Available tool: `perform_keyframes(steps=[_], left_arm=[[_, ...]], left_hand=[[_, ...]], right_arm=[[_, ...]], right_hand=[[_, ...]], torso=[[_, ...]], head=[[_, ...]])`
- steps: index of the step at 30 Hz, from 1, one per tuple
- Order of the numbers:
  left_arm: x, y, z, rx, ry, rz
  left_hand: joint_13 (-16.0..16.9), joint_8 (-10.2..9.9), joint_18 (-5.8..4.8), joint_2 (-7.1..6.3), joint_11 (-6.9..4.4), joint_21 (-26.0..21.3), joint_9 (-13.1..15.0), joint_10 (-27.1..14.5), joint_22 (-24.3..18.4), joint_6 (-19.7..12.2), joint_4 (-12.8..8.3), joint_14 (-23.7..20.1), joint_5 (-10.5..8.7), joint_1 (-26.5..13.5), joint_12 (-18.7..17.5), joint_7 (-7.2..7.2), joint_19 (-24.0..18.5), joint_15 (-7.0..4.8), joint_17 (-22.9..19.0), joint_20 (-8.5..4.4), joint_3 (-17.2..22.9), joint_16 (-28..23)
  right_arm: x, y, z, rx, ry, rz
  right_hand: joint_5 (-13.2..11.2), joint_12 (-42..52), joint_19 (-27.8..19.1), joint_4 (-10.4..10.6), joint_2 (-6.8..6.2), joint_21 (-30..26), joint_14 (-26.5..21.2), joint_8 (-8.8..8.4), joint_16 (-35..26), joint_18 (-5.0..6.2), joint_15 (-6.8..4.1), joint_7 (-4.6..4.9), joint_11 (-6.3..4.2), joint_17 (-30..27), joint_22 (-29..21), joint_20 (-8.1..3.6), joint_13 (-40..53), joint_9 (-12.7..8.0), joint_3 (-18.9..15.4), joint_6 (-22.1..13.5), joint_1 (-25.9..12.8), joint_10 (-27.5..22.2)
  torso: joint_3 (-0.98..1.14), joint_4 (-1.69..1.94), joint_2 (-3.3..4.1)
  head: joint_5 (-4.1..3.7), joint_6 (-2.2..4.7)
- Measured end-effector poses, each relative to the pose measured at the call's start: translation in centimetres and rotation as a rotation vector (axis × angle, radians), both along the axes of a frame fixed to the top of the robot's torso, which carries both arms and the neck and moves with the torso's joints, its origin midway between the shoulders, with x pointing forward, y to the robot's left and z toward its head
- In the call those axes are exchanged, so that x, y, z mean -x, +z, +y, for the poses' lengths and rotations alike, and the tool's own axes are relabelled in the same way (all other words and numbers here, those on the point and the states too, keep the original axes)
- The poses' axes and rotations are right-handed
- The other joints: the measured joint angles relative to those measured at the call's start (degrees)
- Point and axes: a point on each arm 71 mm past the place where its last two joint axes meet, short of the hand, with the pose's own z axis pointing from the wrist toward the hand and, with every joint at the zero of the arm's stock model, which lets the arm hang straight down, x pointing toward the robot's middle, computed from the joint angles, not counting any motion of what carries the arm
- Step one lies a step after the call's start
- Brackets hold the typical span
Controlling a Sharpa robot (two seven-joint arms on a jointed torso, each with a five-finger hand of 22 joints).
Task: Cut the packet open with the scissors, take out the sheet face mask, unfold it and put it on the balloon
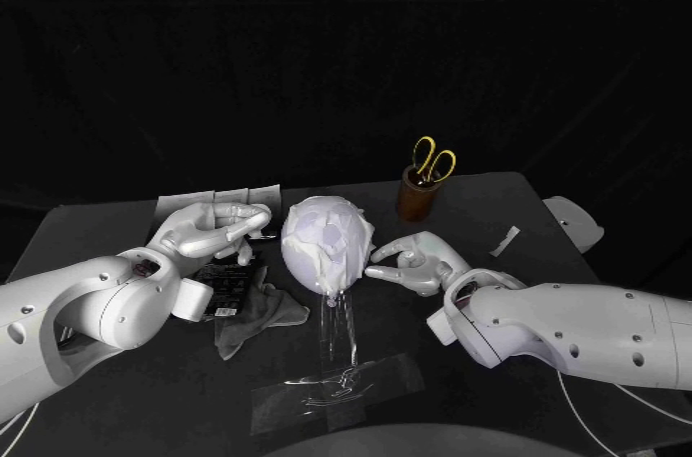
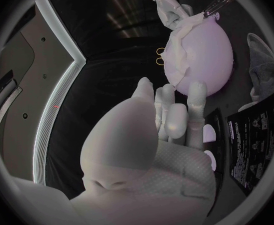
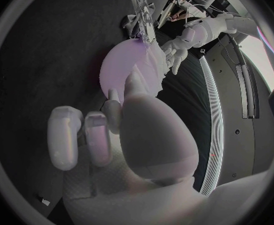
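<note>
Clear stand [image 1: 343, 382] is noted nearest, with the balloon [image 1: 309, 227] carried on its thin stem. Cloth [image 1: 257, 317] and black packet [image 1: 224, 282] lie on the desk [image 1: 130, 397] beside the stem, on the left-arm side. Left hand [image 1: 216, 229] is held near the balloon, released, fingers loosely curled, nothing grasped. Right hand [image 1: 410, 263] is set at the opposite flank with its fingertips at the mask [image 1: 343, 262] edge; whether the edge is pinched cannot be told. Mask is draped on the balloon, lower edge hanging loose.

Risks judged:
- The stand is tipped by a sideways push.
- The sheet slides off if it is let go unevenly.
- The balloon is burst by hard fingertip pressure.

Scissors [image 1: 433, 160] are parked in the cup [image 1: 418, 199] behind.
</note>
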Motion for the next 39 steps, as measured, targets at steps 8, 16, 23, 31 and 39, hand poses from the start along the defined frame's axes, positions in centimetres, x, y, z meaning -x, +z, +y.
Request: perform_keyframes(steps=[8, 16, 23, 31, 39], left_arm=[[0.0, 0.0, 0.2, -0.005, 0.002, -0.002], [0.0, 0.0, 0.3, -0.008, 0.005, -0.002], [0.0, 0.0, 0.3, -0.01, 0.005, -0.001], [0.0, -0.1, 0.4, -0.012, 0.006, 0.001], [0.0, -0.1, 0.4, -0.015, 0.007, 0.003]], left_hand=[[0.0, 0.0, -0.02, 0.02, 0.01, 0.0, 0.0, 0.0, 0.1, 0.0, 0.0, 0.0, 0.0, 0.0, 0.0, 0.0, 0.1, 0.0, 0.1, -0.06, 0.0, 0.0], [0.1, 0.0, -0.04, 0.02, -0.21, 0.3, 0.0, -0.2, 0.2, 0.0, 0.0, 0.0, 0.0, 0.0, 0.0, 0.0, 0.1, 0.0, 0.4, -0.06, 0.0, 0.2], [0.3, 0.0, -0.06, 0.02, -0.2, 0.3, 0.0, -0.2, 0.2, 0.0, 0.0, 0.2, 0.0, 0.0, 0.3, 0.0, 0.1, -0.21, 0.6, -0.06, 0.0, 0.2], [0.3, 0.0, -0.07, 0.02, -0.2, 0.3, 0.0, -0.2, 0.2, 0.0, 0.0, 0.2, 0.0, 0.0, 0.3, 0.0, 0.1, -0.21, 0.6, -0.06, 0.0, 0.2], [0.4, 0.0, -0.46, 0.25, -0.2, 0.3, 0.0, -0.2, 0.3, 0.2, 0.0, 0.2, 0.0, 0.2, 0.3, -0.2, 0.0, -0.21, 0.8, -0.06, 0.0, 0.2]], right_arm=[[0.0, -0.1, 0.3, -0.014, -0.025, 0.009], [0.1, 0.0, 0.7, -0.031, -0.035, 0.016], [0.1, 0.0, 1.0, -0.041, -0.043, 0.02], [0.0, 0.0, 1.3, -0.047, -0.057, 0.016], [0.0, 0.1, 1.5, -0.049, -0.078, 0.004]], right_hand=[[-0.2, 0.3, 0.0, 0.9, 0.82, 0.0, -0.1, -0.67, 0.0, 0.0, 0.1, 0.08, 0.0, 0.0, 0.0, 0.0, 0.0, -0.1, -1.7, 0.1, -0.5, 0.0], [-0.2, 0.4, 0.0, 0.8, 1.5, 0.0, -0.2, -0.76, 0.0, 0.0, 0.2, 0.08, 0.01, 0.0, 0.0, 0.0, 0.0, -0.1, -2.7, 0.1, -1.2, 0.0], [-0.2, 0.6, 0.0, 0.8, 2.14, 0.0, -0.2, -0.9, -0.1, 0.0, 0.2, 0.02, 0.02, 0.0, 0.0, 0.01, 0.2, -0.1, -3.2, 0.8, -2.0, 0.0], [-0.2, 0.8, -0.1, -0.3, 2.55, 0.5, 0.0, -0.38, 0.0, -0.01, 0.07, -1.09, 0.11, 0.0, 0.0, 0.09, 0.2, 0.3, -2.2, 3.3, -2.3, -0.1], [-0.2, 0.9, 0.1, -2.6, 1.9, 1.5, -0.6, 1.81, 0.0, -0.05, -0.67, -2.9, 0.11, 0.0, 0.0, -0.79, 0.2, 1.2, 0.1, 7.2, -1.6, -0.1]], torso=[[0.0, 0.02, 0.02], [0.03, -0.03, 0.04], [0.05, -0.03, 0.08], [0.05, -0.01, 0.1], [0.03, -0.01, 0.12]], head=[[0.2, -0.1], [0.29, -0.1], [0.26, -0.13], [0.29, -0.24], [0.29, -0.26]])
